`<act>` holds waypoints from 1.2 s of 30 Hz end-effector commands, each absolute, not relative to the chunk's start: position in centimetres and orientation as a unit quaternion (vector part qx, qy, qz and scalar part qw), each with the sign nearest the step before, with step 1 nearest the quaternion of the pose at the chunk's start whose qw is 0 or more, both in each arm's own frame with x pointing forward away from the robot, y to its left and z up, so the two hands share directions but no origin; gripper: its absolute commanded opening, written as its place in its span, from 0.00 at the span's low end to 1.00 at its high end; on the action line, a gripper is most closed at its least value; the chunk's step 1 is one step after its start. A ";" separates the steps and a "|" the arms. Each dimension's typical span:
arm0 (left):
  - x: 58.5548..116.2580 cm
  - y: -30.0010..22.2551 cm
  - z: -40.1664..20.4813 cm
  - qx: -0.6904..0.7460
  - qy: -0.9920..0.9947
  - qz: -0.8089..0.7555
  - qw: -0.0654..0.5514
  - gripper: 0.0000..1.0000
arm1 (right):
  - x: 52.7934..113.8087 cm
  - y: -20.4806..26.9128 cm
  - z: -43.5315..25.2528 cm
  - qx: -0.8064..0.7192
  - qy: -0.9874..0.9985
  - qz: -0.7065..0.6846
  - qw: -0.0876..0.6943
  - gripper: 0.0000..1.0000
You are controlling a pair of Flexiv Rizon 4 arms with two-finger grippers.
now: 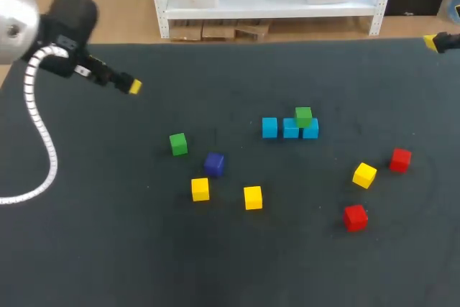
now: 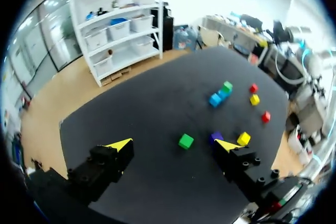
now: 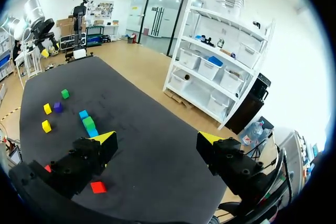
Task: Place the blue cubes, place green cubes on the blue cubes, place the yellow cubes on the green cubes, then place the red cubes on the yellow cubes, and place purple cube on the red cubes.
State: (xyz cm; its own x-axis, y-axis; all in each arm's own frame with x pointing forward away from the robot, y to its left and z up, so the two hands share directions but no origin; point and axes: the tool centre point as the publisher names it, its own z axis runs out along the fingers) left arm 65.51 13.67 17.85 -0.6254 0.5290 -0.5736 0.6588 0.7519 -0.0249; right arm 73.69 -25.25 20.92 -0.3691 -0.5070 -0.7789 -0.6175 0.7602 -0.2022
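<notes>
Hanging released, left hand (image 2: 173, 144) and right hand (image 3: 157, 137) flank green cube (image 1: 303, 115) topping blue cubes (image 1: 290, 129).

Silver left arm (image 1: 11, 19), black wrist, white ribbed cable (image 1: 44, 138); black screw-studded fingers (image 2: 247, 169) tipped yellow.

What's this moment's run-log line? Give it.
blue cubes: in row | top green cube: on them | loose green cube: apart | left hand: open | right hand: open
</notes>
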 end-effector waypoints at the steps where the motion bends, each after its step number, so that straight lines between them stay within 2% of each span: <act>1: 66.3 11.4 17.1 0.438 0.886 -0.009 0.152 1.00 | 74.0 -25.4 20.8 -0.343 0.824 0.067 0.446 1.00; 13: 66.6 9.2 13.7 0.473 0.874 0.025 0.105 1.00 | 74.0 -25.4 20.8 -0.343 0.824 0.067 0.446 1.00; 27: 67.0 8.8 7.9 0.533 0.846 0.016 0.011 1.00 | 74.0 -25.4 20.8 -0.343 0.824 0.067 0.446 1.00; 34: 67.2 8.6 5.4 0.564 0.826 0.016 -0.007 1.00 | 74.0 -25.4 20.8 -0.343 0.824 0.067 0.446 1.00; 36: 67.2 8.4 4.7 0.581 0.813 0.034 0.010 1.00 | 74.0 -25.4 20.8 -0.343 0.824 0.067 0.446 1.00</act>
